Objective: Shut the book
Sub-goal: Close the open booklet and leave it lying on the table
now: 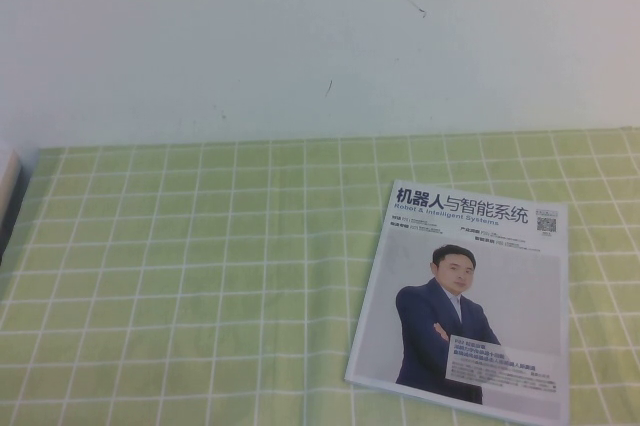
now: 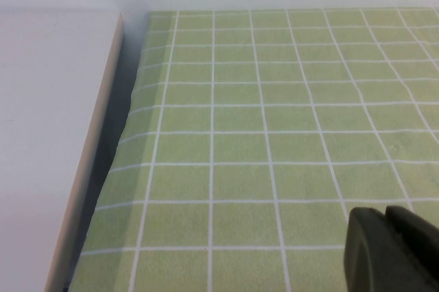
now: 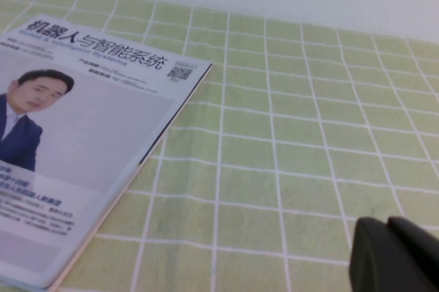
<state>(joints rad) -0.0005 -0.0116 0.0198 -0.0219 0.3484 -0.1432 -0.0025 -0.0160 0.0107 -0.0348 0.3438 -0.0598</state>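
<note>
A white slab point(image 1: 7, 186) lay farthest left of the book, along the far-left edge of the green checked cloth point(image 1: 200, 266). In the left wrist view the left hand point(image 2: 385, 237) hung above the cloth near that slab point(image 2: 55, 141), with the book nowhere in that view. Only a dark corner of the left hand showed. It held nothing and touched nothing visible, and whether it was released or clenched could not be told.

Bare cloth point(image 2: 274, 134) stretched between the slab and the book. A pale wall point(image 1: 300, 36) rose behind the cloth, beyond the book.

The book point(image 1: 470, 296) lay closed and flat on the cloth, front cover up, showing a man in a dark suit with arms crossed under a printed title.

In the right wrist view the right hand point(image 3: 389, 244) hung over the cloth point(image 3: 288, 141) beyond the book point(image 3: 82, 127), on the side of its QR-code corner, apart from it. It carried nothing. Its grip could not be told either.
</note>
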